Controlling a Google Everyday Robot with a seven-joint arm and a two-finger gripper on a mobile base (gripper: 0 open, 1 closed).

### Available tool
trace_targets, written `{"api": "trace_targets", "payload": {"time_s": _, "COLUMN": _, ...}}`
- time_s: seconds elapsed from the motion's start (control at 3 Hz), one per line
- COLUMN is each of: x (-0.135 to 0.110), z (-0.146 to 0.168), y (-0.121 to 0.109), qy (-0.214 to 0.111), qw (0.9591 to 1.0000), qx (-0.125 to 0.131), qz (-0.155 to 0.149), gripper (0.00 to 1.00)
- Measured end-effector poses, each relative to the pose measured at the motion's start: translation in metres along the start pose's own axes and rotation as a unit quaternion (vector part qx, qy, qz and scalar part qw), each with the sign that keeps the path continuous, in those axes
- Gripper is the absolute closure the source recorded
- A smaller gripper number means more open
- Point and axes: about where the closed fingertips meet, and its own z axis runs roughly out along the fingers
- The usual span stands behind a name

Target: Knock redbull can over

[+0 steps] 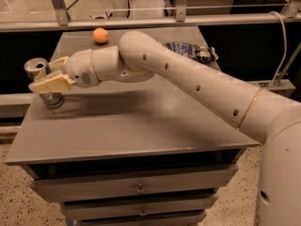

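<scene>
The redbull can (37, 68), silver and blue with a silver top, stands near the left edge of the grey table (141, 131). My gripper (51, 73) is right against the can's right side, about at its upper half. It is open, with one cream finger (49, 84) crossing in front of the can's body and the other (59, 60) behind it. The can's middle is hidden by the front finger; its base (51, 100) shows below. My white arm reaches in from the right across the table.
A small orange fruit (100, 35) lies at the table's back. A dark blue-and-white snack bag (192, 51) lies at the back right, partly behind my arm. Drawers (137, 189) sit under the tabletop. A metal rail (150, 20) runs behind the table.
</scene>
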Motion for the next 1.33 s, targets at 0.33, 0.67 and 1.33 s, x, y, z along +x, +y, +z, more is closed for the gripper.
{"api": "trace_targets", "payload": {"time_s": 0.33, "x": -0.001, "z": -0.006, "y": -0.004, "qy": -0.006, "qw": 1.0000, "qx": 0.006, "qz": 0.001, "gripper": 0.75}}
{"api": "trace_targets", "payload": {"time_s": 0.67, "x": -0.021, "z": -0.047, "y": -0.013, "qy": 0.028, "qw": 0.9986, "qx": 0.027, "qz": -0.037, "gripper": 0.97}}
{"api": "trace_targets", "payload": {"time_s": 1.33, "x": -0.009, "z": -0.168, "y": -0.010, "qy": 0.259, "qw": 0.9553, "qx": 0.031, "qz": -0.139, "gripper": 1.00}}
